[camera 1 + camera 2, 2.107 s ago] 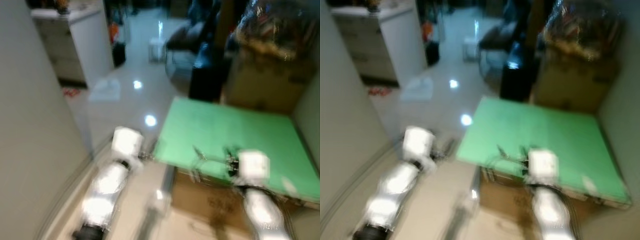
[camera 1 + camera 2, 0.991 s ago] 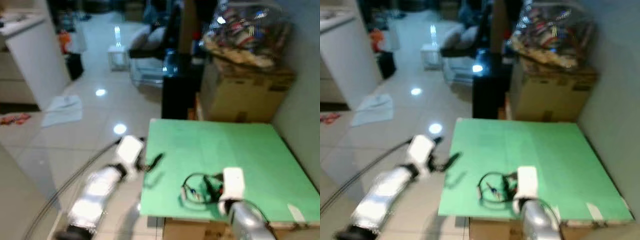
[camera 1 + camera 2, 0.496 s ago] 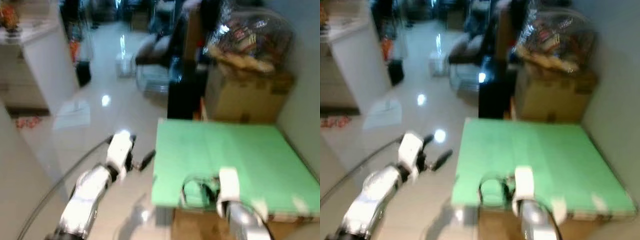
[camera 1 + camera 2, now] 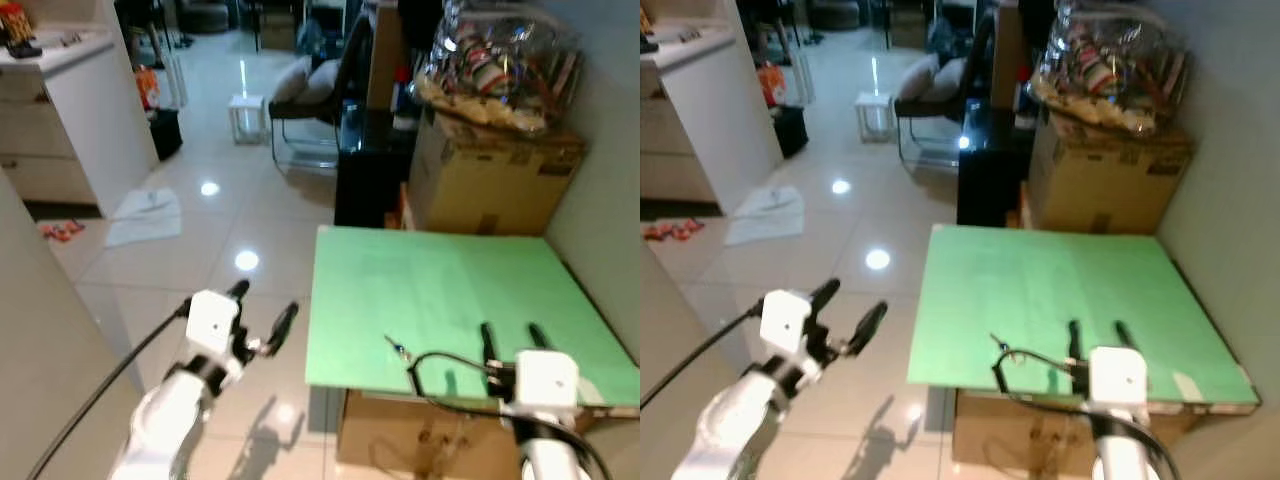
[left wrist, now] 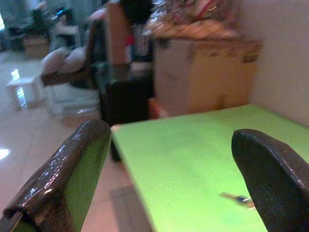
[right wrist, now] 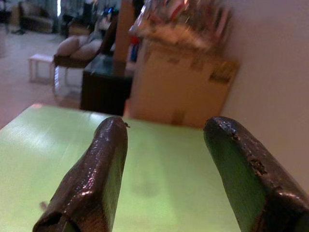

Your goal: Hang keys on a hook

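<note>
where keys [image 4: 397, 348] lie, they slant leftward-away.

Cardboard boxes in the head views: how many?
2. One cardboard box stands behind the green table against the wall, with a wrapped basket on top. A second box sits under the table's near edge. Others may be hidden beneath the table.

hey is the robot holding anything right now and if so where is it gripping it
Nothing is held. Both the left gripper and the right gripper are open and empty. The keys lie on the green table, left of the right gripper.
</note>
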Tool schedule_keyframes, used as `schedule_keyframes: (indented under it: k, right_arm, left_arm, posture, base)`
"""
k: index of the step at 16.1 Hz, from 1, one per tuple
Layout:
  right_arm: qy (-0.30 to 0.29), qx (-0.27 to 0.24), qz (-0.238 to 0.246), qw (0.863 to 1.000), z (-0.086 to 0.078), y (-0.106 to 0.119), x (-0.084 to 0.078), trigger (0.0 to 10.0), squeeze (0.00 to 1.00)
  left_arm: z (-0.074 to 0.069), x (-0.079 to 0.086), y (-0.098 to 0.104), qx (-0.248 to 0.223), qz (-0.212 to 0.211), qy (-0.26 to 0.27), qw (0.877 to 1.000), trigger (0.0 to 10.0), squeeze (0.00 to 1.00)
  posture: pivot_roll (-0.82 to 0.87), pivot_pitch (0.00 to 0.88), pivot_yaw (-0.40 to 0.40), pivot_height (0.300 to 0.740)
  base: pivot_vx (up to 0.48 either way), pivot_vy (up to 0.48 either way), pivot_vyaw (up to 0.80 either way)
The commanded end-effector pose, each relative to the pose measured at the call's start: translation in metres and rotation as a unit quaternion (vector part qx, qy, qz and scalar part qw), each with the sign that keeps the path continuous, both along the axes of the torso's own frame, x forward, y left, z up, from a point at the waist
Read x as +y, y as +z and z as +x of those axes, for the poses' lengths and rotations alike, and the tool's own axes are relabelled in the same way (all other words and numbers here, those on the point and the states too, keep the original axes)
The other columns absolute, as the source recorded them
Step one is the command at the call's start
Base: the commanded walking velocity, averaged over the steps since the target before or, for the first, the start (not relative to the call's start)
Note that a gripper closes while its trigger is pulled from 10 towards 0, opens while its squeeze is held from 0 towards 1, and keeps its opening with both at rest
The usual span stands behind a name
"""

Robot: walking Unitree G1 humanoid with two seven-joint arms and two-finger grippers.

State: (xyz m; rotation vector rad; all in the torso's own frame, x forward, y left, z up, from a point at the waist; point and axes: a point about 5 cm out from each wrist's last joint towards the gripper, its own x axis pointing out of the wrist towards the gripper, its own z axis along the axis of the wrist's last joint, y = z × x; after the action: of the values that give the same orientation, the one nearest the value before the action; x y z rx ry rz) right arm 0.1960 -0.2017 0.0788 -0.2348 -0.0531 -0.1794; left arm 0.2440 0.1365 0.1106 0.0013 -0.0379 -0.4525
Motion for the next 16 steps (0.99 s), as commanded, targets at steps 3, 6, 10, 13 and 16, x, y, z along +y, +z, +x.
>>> schedule_keyframes:
  k: [3, 6, 10, 13, 16]
  right_arm:
    - [0.004, -0.033, -0.016, 0.999, 0.005, 0.015, 0.007, 10.0, 0.0]
    - [-0.008, -0.021, 0.004, 1.0, 0.009, 0.013, 0.006, 10.0, 0.0]
    - [-0.01, -0.014, 0.015, 1.0, 0.008, 0.012, 0.005, 10.0, 0.0]
    - [-0.008, -0.012, 0.018, 1.0, 0.008, 0.014, 0.006, 10.0, 0.0]
    - [-0.007, -0.006, 0.018, 1.0, 0.006, 0.013, 0.005, 10.0, 0.0]
  left_arm:
    - [0.014, -0.016, 0.016, -0.02, -0.011, 0.006, 1.0, 10.0, 0.0]
    - [0.015, -0.019, 0.016, -0.013, -0.009, 0.008, 1.0, 10.0, 0.0]
    - [0.012, -0.023, 0.014, -0.012, 0.001, -0.008, 1.0, 10.0, 0.0]
    - [0.005, -0.038, 0.017, -0.03, 0.037, -0.06, 0.997, 10.0, 0.0]
    - [0.003, -0.043, 0.016, -0.022, 0.038, -0.085, 0.995, 10.0, 0.0]
  posture:
    - [-0.1, 0.0, 0.028, 0.74]
    - [-0.1, 0.0, 0.028, 0.74]
    - [-0.1, 0.0, 0.025, 0.74]
    - [-0.1, 0.0, 0.018, 0.74]
    - [-0.1, 0.0, 0.013, 0.74]
  base:
    - [0.379, -0.086, 0.0]
    - [0.433, 0.0, 0.0]
    - [0.434, 0.0, 0.0]
    - [0.414, -0.165, 0.0]
    - [0.4, -0.261, 0.0]
